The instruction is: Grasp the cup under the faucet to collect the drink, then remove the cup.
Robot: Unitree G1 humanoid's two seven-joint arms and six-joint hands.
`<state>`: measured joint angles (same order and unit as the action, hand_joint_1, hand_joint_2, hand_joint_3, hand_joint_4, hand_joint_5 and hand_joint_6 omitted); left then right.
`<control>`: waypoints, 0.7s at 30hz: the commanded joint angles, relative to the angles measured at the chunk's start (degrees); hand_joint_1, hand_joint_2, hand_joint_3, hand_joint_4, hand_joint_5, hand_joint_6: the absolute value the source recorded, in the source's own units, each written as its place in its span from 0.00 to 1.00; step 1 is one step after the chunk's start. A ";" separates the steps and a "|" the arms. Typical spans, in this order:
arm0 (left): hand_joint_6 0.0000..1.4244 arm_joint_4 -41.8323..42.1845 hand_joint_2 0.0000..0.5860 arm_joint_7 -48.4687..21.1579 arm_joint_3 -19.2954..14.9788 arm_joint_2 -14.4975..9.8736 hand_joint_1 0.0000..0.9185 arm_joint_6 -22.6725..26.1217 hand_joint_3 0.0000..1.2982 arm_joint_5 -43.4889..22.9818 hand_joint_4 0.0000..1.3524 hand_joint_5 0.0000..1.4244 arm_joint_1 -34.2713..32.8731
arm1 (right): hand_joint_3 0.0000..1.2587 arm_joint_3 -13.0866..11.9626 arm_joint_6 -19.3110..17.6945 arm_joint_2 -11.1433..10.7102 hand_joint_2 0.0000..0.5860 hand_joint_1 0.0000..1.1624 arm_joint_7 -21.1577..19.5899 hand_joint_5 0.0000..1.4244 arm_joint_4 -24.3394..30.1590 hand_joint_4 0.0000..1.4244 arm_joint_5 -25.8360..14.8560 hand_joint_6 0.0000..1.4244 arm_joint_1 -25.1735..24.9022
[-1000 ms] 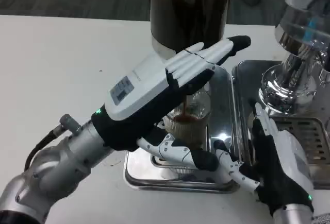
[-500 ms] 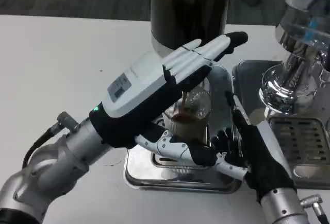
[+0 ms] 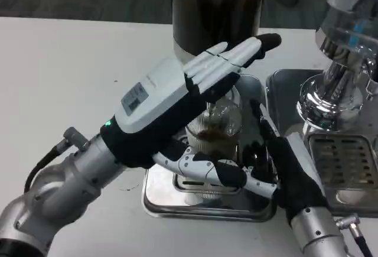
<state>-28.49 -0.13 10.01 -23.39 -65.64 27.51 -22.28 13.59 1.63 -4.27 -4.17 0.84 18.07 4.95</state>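
Note:
A clear ribbed cup (image 3: 214, 134) with a little brown drink in it stands on a metal drip tray (image 3: 195, 202) under the dark dispenser (image 3: 217, 9). My left hand (image 3: 177, 97) lies flat over the cup, its fingers (image 3: 236, 56) stretched toward the dispenser and hiding the faucet. Its thumb (image 3: 204, 171) runs in front of the cup's base. My right hand (image 3: 286, 171) is at the cup's right side with its dark fingers (image 3: 261, 128) raised beside the glass. A narrow gap still shows between them and the cup.
A chrome machine (image 3: 342, 85) with a grilled drip tray (image 3: 345, 162) stands at the right, close behind my right hand. Bare white table (image 3: 71, 68) spreads to the left.
My right hand has moved left and forward from the tray's front right corner to the cup's right side. My left hand stays over the cup. The drink has darkened the cup's lower part.

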 commanded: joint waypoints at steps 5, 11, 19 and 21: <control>0.05 0.87 0.16 0.20 -0.04 -0.61 0.00 0.90 0.01 0.63 0.00 0.08 0.45 | 0.00 -0.06 -1.48 0.77 0.34 0.58 0.05 0.00 -1.41 0.00 -0.60 0.00 -1.34; 0.04 3.45 0.18 1.88 -2.68 -1.13 0.00 2.52 0.01 0.31 0.00 0.08 1.55 | 0.00 -0.02 -1.86 1.08 0.35 0.58 -0.04 0.00 -1.84 0.00 -0.54 0.00 -1.48; 0.03 6.76 0.18 2.83 -6.95 -1.99 0.00 5.09 0.01 -1.87 0.00 0.08 3.67 | 0.00 0.12 -2.30 1.17 0.36 0.57 0.22 0.00 -2.07 0.00 -0.57 0.00 -1.75; 0.03 7.78 0.19 2.93 -8.21 -2.36 0.00 5.49 0.01 -2.75 0.00 0.08 4.64 | 0.00 0.16 -2.42 1.19 0.36 0.57 0.35 0.00 -2.26 0.00 -0.59 0.00 -2.10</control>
<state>-22.22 1.78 3.42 -24.72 -60.91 26.34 -19.24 13.77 0.76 -3.05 -4.12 -0.61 17.94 3.56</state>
